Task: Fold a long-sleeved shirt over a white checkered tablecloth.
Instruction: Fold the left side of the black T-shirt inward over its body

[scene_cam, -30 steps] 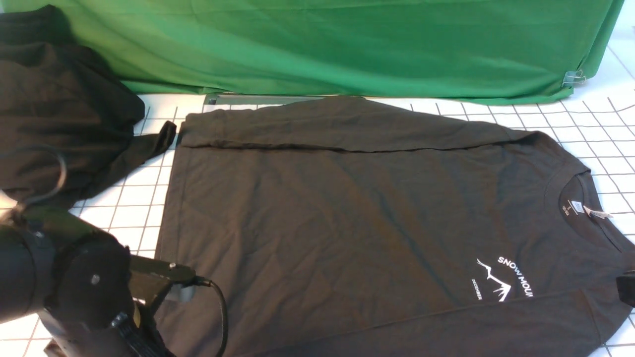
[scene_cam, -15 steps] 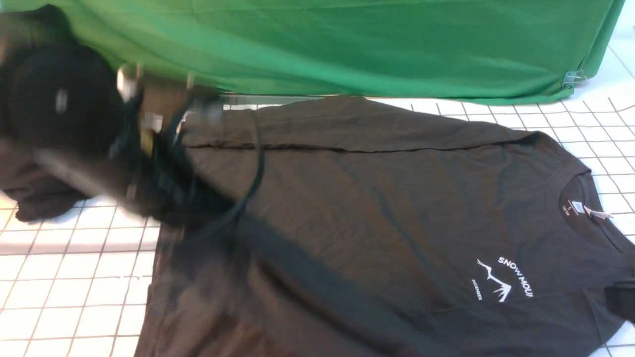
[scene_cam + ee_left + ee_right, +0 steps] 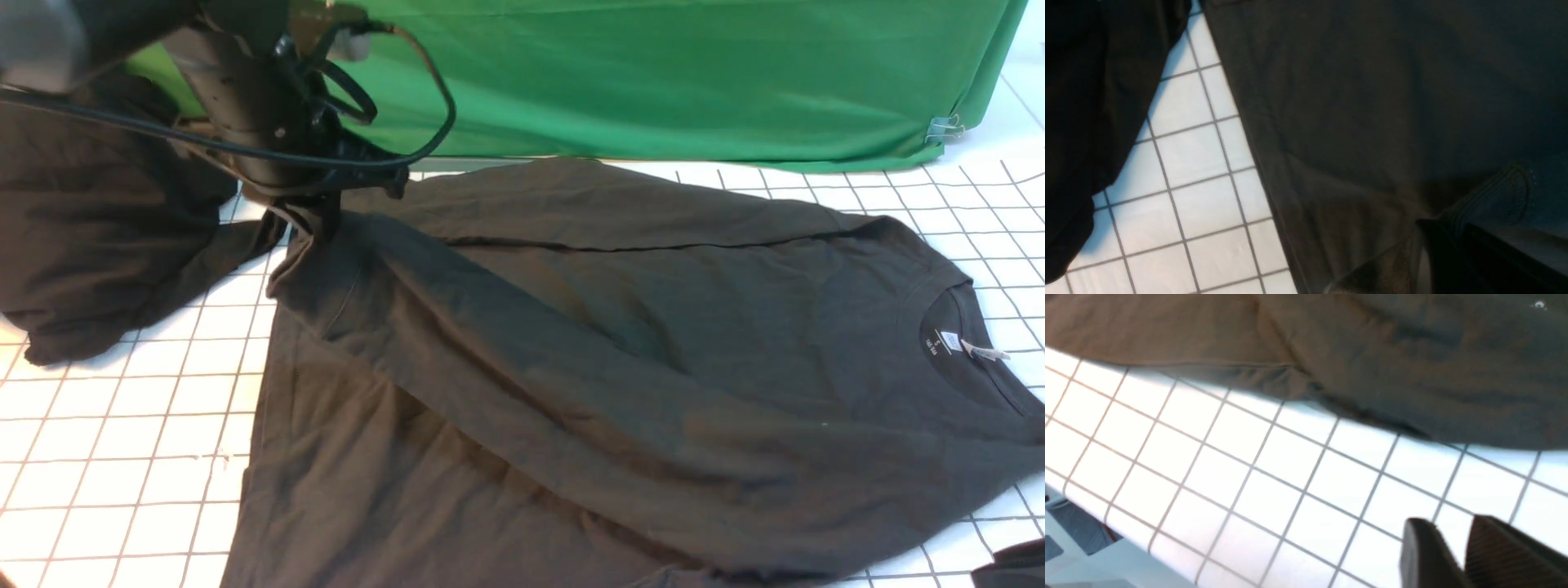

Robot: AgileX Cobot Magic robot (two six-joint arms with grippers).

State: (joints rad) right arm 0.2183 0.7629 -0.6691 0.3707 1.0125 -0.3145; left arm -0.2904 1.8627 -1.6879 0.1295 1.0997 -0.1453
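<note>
Front view. LEAD: Where does the shirt lie?
FIELD: Spread on the tablecloth, its far edge just short of the green cloth. A broad fold, apparently a sleeve with some of the side, runs slantwise across the body and covers the chest.
LEAD: Left gripper?
FIELD: Clamped on the cuff, raised over the shirt's corner nearest the green cloth. The fold runs straight from its jaws.
LEAD: Right gripper?
FIELD: Narrowly parted, nothing between the fingers. It hangs over bare tablecloth on the shirt's side away from the green cloth, near the shirt's edge but apart from it.
LEAD: Step in hand?
FIELD: By my judgement, the sleeve fold, at the laying stage. Body folds are not yet begun.
LEAD: Next move?
FIELD: Set the cuff down inside the body's outline, along the edge facing the green cloth, and release without dragging. The right gripper would then need a fresh hold
</note>
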